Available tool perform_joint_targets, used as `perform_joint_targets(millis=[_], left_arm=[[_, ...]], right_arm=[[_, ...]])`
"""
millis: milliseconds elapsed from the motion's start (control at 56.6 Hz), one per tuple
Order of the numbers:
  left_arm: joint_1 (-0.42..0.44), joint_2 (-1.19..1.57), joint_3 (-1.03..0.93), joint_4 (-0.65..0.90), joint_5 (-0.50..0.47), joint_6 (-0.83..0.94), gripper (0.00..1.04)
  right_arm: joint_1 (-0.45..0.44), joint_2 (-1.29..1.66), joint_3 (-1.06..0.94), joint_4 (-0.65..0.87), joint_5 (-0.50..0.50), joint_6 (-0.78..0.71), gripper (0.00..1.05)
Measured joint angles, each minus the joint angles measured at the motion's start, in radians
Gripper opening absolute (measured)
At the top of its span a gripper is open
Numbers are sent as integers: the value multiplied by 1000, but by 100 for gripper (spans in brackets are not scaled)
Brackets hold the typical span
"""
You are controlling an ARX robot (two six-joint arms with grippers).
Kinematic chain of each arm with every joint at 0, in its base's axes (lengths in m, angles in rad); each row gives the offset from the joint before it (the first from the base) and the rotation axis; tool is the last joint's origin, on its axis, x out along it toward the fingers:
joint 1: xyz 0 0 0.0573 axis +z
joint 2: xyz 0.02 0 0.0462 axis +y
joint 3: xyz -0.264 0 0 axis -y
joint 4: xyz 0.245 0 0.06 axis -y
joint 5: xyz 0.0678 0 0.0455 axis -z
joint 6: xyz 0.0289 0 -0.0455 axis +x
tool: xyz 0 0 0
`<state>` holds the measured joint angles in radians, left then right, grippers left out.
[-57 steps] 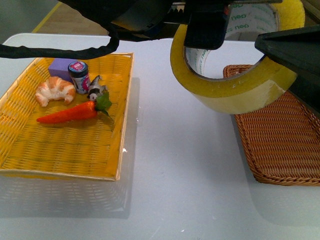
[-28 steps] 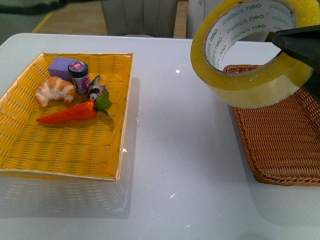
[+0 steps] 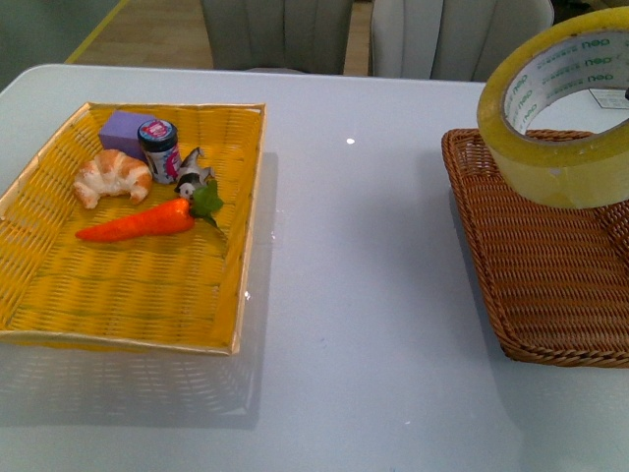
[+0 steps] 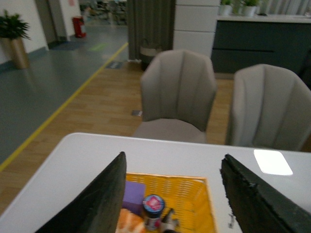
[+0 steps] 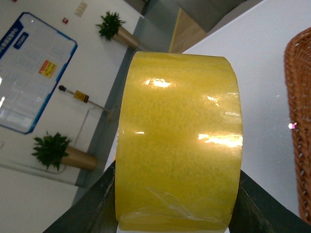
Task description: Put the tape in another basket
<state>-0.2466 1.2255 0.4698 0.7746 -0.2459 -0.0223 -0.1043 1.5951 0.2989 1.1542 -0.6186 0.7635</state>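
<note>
We have the tape (image 5: 180, 141) clamped in our right tool (image 5: 177, 206). Its two dark fingers press on the roll's two flat side faces. In the front view the tape (image 3: 565, 113) hangs tilted above the far part of the brown basket (image 3: 550, 295), seemingly clear of its floor. Our left tool (image 4: 173, 162) is spread wide with nothing between its fingers. It is raised over the counter (image 3: 354, 295) above the yellow basket (image 3: 128, 295).

The main risk, as we judge it, is letting go too soon. The roll sits close to the thick braided rim, so a drop from here could strike that rim and tip outward onto the smooth, glossy counter. There a round roll would travel freely. Landing on edge inside the basket, it could also roll across the shallow tray. The tape's slick, flat sides give the fingers little to bite, so a jerk could let it twist or slip.

The tape is a wide yellowish translucent ring with a white printed core. The brown basket is tight, ridged wicker, rectangular and low-walled. The yellow basket is a finer flat weave holding a croissant (image 3: 111, 177), a carrot (image 3: 138, 223), a small jar (image 3: 157, 147) and a purple block (image 3: 122, 128).
</note>
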Motion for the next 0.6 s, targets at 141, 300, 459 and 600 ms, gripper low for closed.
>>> perform_joint_targets(millis=[141,300,459,600], left_arm=[[48,-82,-132,12,55,8,13],[89,-178,-219,16,97,11,2],[126,-269,-290,-5,129,12,2],[155,-366,-345,-48,158,12,2]], right_arm=[[-78,176,92,64,-23,24,48],[-129,356,215,69,21,56,48],[-132,510,351,15,50,69,48],[-126,629,486,-56,100,88,48]])
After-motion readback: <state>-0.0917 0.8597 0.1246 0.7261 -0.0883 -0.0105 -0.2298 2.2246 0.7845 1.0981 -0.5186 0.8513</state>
